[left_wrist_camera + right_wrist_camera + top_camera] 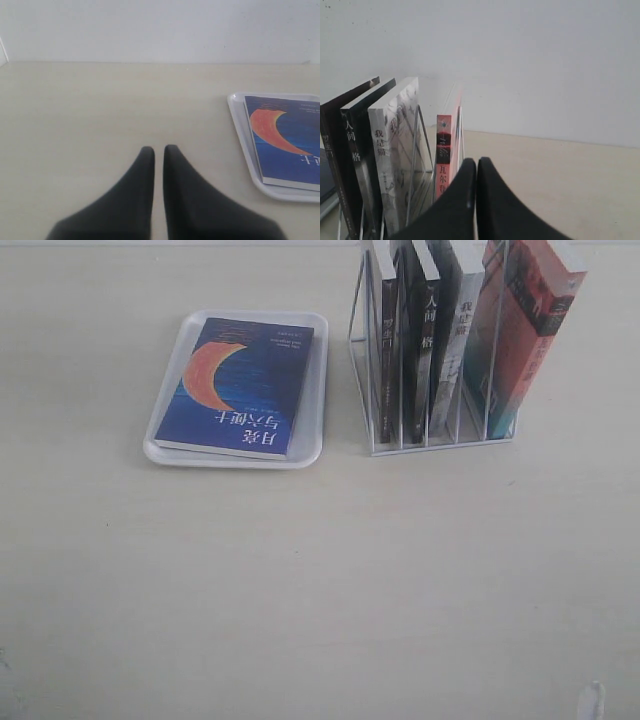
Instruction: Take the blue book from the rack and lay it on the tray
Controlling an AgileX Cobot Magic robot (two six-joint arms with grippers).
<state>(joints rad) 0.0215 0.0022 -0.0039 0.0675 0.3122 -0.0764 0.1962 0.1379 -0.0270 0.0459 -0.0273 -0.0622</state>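
Left wrist view and right alike: the left fingers (142,195) and right fingers (492,200) are clenched empty, while the blue book (238,385), judged light, bendy and slick, is laid flat in the tray (313,425), best pinched at one edge.

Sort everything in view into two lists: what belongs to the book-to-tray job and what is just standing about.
Belongs to the job:
- deep blue paperback with orange crescent moon, lying on the tray
- flat white rectangular tray
- white wire book rack

Just standing by, in the rack:
- two black-spined books
- pale grey-spined book
- tall red book with teal foot
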